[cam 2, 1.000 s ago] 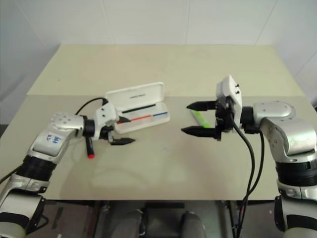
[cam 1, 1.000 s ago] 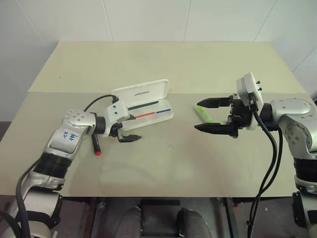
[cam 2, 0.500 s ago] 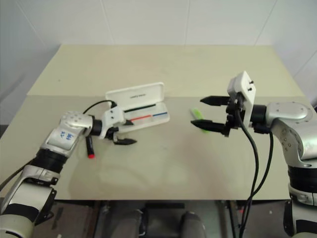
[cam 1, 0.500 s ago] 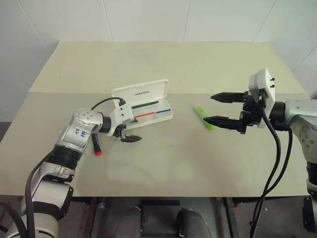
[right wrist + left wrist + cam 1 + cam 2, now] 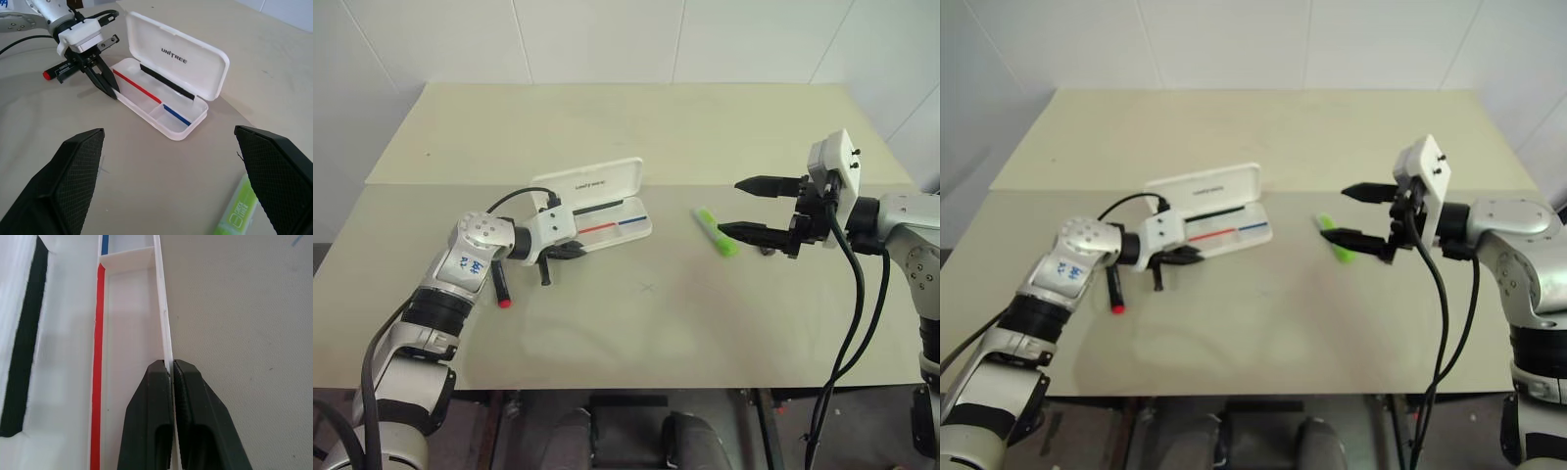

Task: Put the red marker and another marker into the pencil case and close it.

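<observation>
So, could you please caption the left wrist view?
Left claw shut on the open pencil case's front wall.

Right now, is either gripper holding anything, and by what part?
The left gripper is shut on the pencil case, pinching its front wall. The right gripper is open, holding nothing.

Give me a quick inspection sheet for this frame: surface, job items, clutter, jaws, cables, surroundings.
Surface: beige table, seam across it.
Job's things: pencil case open, lid up; red marker on table beside left arm; green marker on table right of case.
Clutter: small dark object under right gripper.
Grippers: left gripper jaws shut on the case's front wall; right gripper jaws open, empty, by green marker.
Cables: black cable along right arm, one at left wrist.
Surroundings: white tiled wall.
</observation>
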Tool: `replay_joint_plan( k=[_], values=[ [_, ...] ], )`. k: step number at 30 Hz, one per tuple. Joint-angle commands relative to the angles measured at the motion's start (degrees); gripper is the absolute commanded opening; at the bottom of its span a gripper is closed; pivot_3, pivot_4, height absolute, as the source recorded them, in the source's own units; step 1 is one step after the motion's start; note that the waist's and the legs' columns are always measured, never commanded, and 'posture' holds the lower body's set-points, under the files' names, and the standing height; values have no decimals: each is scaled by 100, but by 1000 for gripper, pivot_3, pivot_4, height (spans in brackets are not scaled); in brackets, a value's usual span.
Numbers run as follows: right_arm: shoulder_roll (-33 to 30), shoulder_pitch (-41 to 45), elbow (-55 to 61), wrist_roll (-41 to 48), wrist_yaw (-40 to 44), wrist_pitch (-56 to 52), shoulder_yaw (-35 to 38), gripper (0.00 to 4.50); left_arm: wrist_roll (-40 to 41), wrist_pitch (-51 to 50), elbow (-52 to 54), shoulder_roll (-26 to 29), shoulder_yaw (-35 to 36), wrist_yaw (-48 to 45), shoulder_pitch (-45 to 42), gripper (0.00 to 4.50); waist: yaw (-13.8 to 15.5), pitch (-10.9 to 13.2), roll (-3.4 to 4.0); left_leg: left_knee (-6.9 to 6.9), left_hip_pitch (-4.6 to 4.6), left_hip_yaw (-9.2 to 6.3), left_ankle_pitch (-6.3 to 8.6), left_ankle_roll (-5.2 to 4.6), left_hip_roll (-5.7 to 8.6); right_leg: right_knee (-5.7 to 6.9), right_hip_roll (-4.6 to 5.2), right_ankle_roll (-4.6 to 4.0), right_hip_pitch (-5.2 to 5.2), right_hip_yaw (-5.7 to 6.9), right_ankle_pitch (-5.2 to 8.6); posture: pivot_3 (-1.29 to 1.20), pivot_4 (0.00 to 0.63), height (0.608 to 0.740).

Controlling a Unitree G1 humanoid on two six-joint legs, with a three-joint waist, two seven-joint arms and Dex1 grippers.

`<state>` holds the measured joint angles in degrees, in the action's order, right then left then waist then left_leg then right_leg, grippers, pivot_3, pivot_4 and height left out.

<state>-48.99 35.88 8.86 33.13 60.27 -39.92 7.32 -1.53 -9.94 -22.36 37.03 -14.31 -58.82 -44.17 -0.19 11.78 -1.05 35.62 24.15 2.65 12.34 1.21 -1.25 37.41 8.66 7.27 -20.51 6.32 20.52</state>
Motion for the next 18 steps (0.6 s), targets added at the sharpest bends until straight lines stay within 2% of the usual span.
replay_joint_plan(
  k=[1,4,9,18],
  values=[
    [-124,187,42,-1,-3,131,148,4500,303,-112,416,86,238,-293,189,22,-4,0,0,-1,1,2,0,1,-1,0,-1,0,-3,-2,0,0,150,740],
    [-129,196,27,-3,9,136,143,4500,569,-185,991,104,378,-483,396,22,12,1,-1,-2,6,6,1,1,-1,-2,0,0,-9,-6,0,0,150,740],
    [-196,207,-11,-15,61,158,159,4500,490,-243,2289,225,245,-518,958,22,35,1,-1,1,8,5,2,1,-1,-4,0,-2,-7,-6,-1,0,150,740],
    [-227,28,113,-6,140,181,92,4500,68,-461,3493,113,-546,-440,1652,22,37,1,-1,1,6,7,6,-2,-2,-6,0,-2,-5,-8,-2,0,150,740]
  ],
)
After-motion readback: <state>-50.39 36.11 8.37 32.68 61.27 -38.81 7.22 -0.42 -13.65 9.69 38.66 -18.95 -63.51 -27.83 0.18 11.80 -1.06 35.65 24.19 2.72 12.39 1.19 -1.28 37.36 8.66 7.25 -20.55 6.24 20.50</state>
